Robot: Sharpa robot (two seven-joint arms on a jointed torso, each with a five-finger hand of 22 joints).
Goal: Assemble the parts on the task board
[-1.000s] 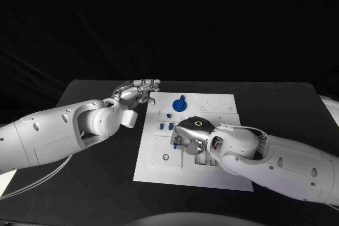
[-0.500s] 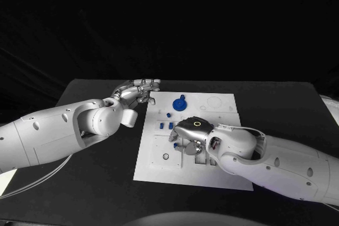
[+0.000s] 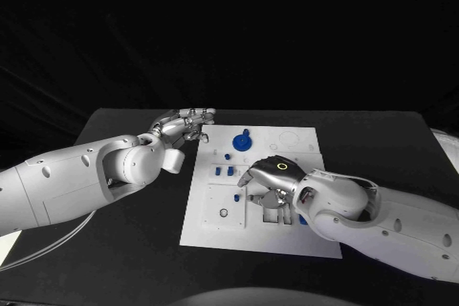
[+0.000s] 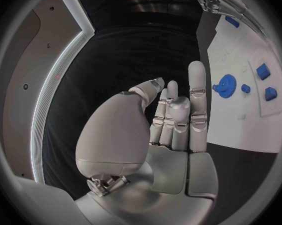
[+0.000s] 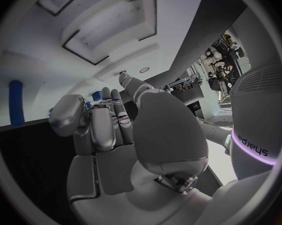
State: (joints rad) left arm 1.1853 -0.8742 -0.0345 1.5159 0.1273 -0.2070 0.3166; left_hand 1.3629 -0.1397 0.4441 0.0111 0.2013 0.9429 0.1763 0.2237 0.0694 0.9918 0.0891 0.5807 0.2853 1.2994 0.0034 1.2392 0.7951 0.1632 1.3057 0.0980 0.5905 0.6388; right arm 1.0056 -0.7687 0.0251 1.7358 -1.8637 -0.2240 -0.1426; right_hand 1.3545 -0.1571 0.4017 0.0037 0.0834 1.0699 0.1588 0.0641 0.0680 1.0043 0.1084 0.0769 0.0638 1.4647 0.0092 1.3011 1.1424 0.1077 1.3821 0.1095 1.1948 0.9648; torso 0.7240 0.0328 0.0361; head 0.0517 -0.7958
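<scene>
A black desk [image 3: 115,239] is seen against a dark backdrop, and the white task board [image 3: 215,229] lies flat at its middle, between the two hands.

The board is a rectangular plate marked with faint outlines, round recesses and slots. A blue gear-shaped part [image 3: 244,142] sits toward the board's far end, just beside the left hand [image 3: 184,127] and beyond the right hand [image 3: 268,183]. Two small blue parts [image 3: 224,170] stand side by side on the board, close to the fingers of the right hand. A further small blue part [image 3: 236,199] lies just beside that hand, on the side toward the board's left edge. A round ring-shaped recess [image 3: 224,214] is seen nearer the robot than that piece.

The left hand is held over the bare desk at the board's far left corner; its fingers are extended and apart and nothing is held in it, as the left wrist view [image 4: 172,120] confirms. The right hand is lowered over the middle of the board, palm down, and covers part of the slotted area. Its fingers are curled downward; whether anything is gripped beneath them cannot be told. In the right wrist view [image 5: 110,135] the fingers lie close together over the white board, with a blue cylindrical part [image 5: 16,102] well apart from them.
</scene>
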